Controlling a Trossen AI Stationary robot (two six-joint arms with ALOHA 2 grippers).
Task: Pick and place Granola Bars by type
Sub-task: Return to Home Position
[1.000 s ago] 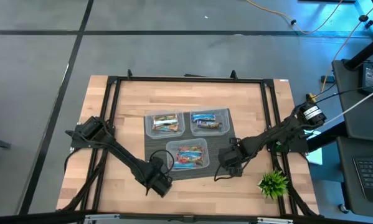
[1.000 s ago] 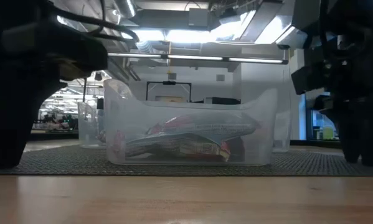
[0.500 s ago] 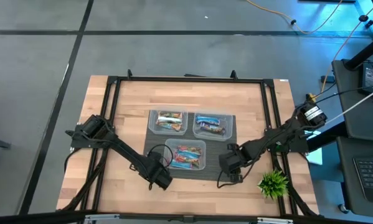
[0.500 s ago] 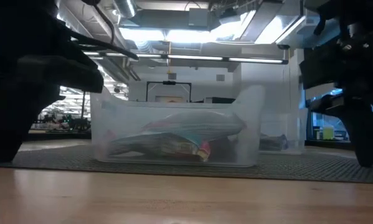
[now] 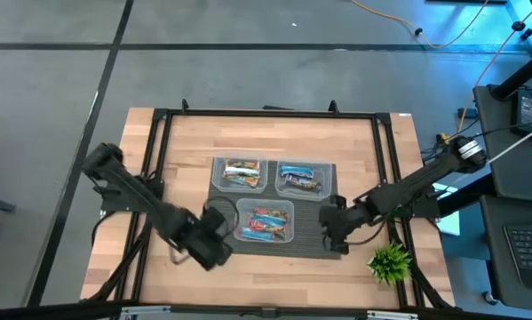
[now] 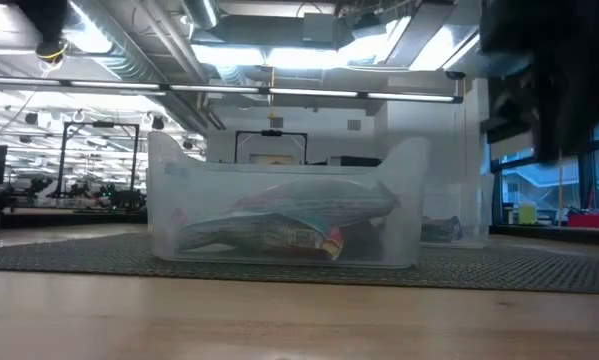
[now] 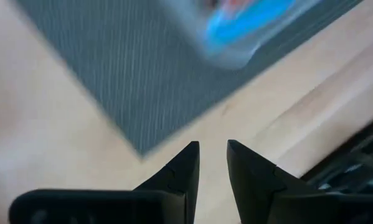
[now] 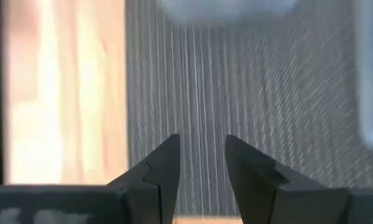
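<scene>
Tabletop (image 5: 177, 151) of pale wood carries a dark woven placemat (image 5: 306, 242) at its middle, with three clear tubs standing on the mat. From the left edge the left arm (image 5: 128, 187) reaches toward the near edge. The left gripper (image 5: 214, 248) hangs at the placemat's near-left corner. In its wrist view it is over bare wood with the mat corner just ahead, its fingers (image 7: 183, 167) a narrow gap apart and nothing between them.

The rear-left tub (image 5: 215, 175) holds granola bars (image 5: 239, 173) lying flat, their long axes parallel to the tabletop's rear edge and their ends toward the left and right edges. Just beside it, the rear-right tub (image 5: 329, 176) holds blue-wrapped bars (image 5: 299, 178) lying the same way. The near tub (image 5: 266, 204) sits close in front of those two and holds red and blue bars (image 5: 266, 224), also lengthwise left to right. In the low view these are piled on one another, slightly tilted.

The right gripper (image 5: 335, 229) hangs over the placemat's right part, just beside the near tub, fingers (image 8: 164, 163) narrowly parted and empty above the weave. The right arm (image 5: 408, 188) runs back to the right edge. A small potted plant (image 5: 390, 262) stands near the near-right corner.
</scene>
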